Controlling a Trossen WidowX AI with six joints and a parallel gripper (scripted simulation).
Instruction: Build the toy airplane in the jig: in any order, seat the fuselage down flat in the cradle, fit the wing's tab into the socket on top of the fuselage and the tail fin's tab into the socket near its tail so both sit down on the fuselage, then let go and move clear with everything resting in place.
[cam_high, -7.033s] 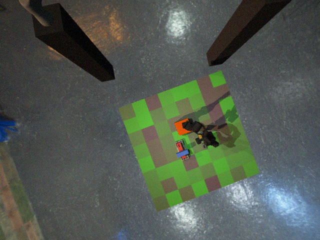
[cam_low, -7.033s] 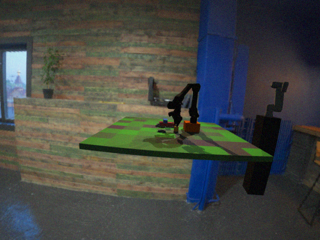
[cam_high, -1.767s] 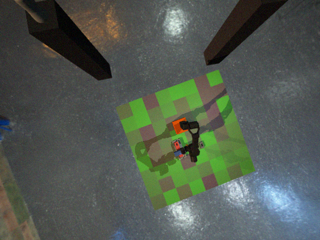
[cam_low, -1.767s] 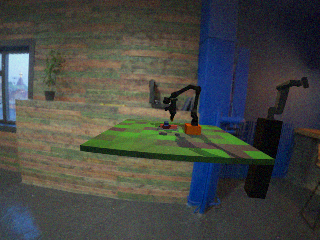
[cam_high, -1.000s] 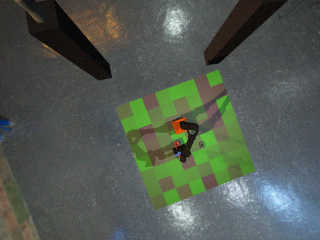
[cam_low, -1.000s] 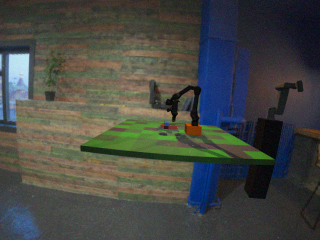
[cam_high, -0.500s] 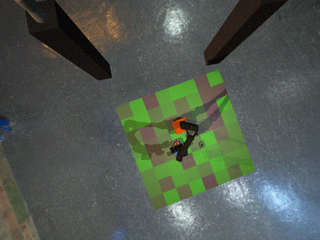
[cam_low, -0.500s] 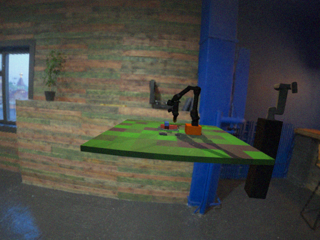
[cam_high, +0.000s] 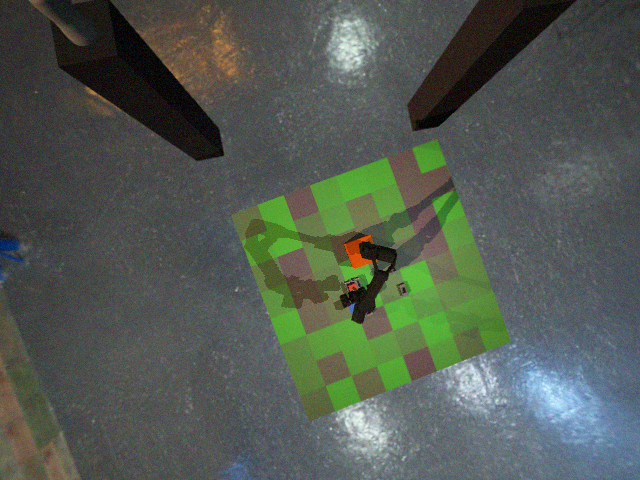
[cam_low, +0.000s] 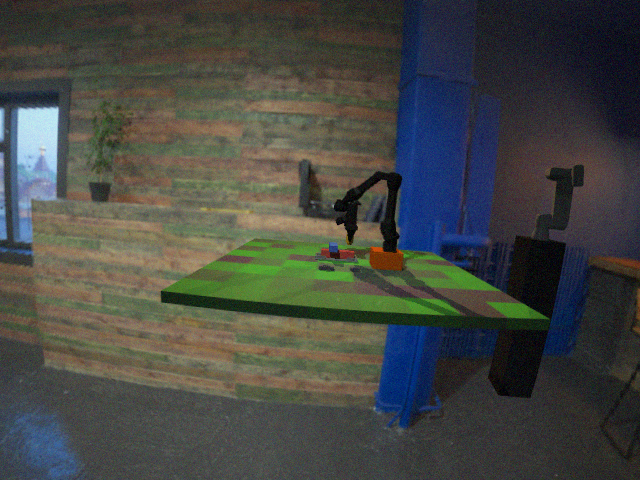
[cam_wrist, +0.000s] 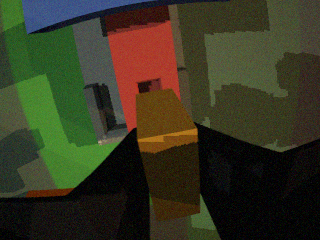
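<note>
The red fuselage (cam_high: 353, 287) (cam_low: 346, 253) (cam_wrist: 145, 55) lies in the grey cradle (cam_wrist: 91, 50) and looks flat. The blue wing (cam_high: 352, 308) (cam_low: 333, 246) (cam_wrist: 75, 12) lies across the top of the fuselage; its tab and socket are hidden. My gripper (cam_low: 349, 238) (cam_wrist: 160, 132) points down and is shut on the orange-yellow tail fin (cam_low: 349, 243) (cam_wrist: 165, 115), between its dark fingers. The fin is above the tail end of the fuselage. In the wrist view the dark tail socket (cam_wrist: 145, 87) shows just beyond the fin's edge. The fin's tab is not visible.
A small grey holder (cam_high: 402, 288) (cam_low: 326, 267) stands beside the cradle, and another holder (cam_low: 355, 269) is nearer the arm's base. The orange base block (cam_high: 356, 256) (cam_low: 386, 259) stands close to the tail end. The wing lies flat across the fuselage.
</note>
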